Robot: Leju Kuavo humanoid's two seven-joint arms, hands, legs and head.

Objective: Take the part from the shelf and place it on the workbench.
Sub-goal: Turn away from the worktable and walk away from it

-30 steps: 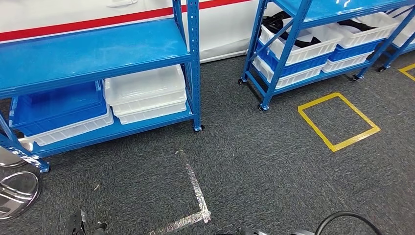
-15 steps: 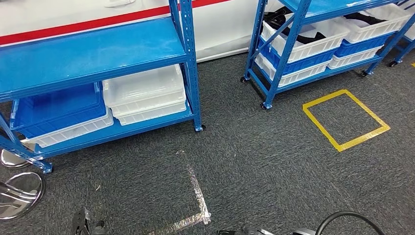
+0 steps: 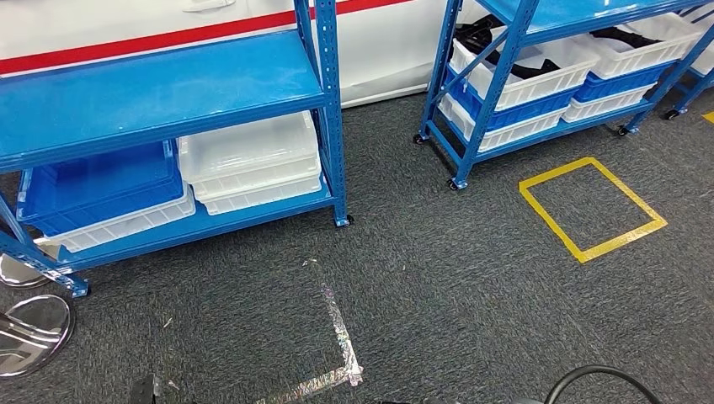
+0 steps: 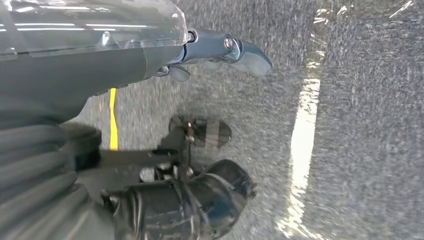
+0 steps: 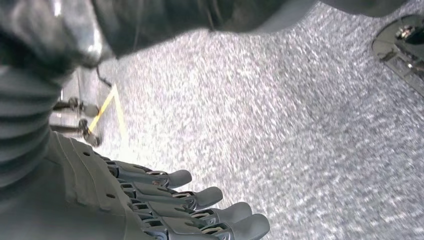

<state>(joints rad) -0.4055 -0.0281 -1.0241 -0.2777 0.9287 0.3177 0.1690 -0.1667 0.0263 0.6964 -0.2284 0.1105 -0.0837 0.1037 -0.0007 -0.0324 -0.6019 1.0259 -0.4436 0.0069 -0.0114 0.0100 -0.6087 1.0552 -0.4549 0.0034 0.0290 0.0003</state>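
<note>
While both arms hang at the robot's sides, neither hand carries anything. The right hand (image 5: 165, 210) shows in its wrist view with fingers (image 5: 200, 197) stretched out side by side and a little apart over grey carpet, holding nothing. The left hand (image 4: 210, 52) in its own wrist view shows a thumb and part of a finger extended over the carpet with nothing between them, so I read it as empty and open, though most of it is hidden behind the cover.

Outward from there, in the head view, a silver tape corner (image 3: 337, 337) lies on the floor at about 6 o'clock. A blue shelf rack (image 3: 168, 84) stands at 10 to 11 o'clock, its lower level holding white bins (image 3: 248, 160) and a blue bin (image 3: 97, 181). A second blue rack (image 3: 497, 76) stands at 1 o'clock, with stacked white and blue bins; dark parts (image 3: 522, 67) lie in its upper white bin, which I take to be the parts meant by the task. A yellow tape square (image 3: 594, 206) marks the floor at 2 o'clock, just in front of that rack.

By my judgement the task has hardly begun: the part sits on the shelf, well apart from both hands, with approach, grasp, carry and placing on the counter all left.
</note>
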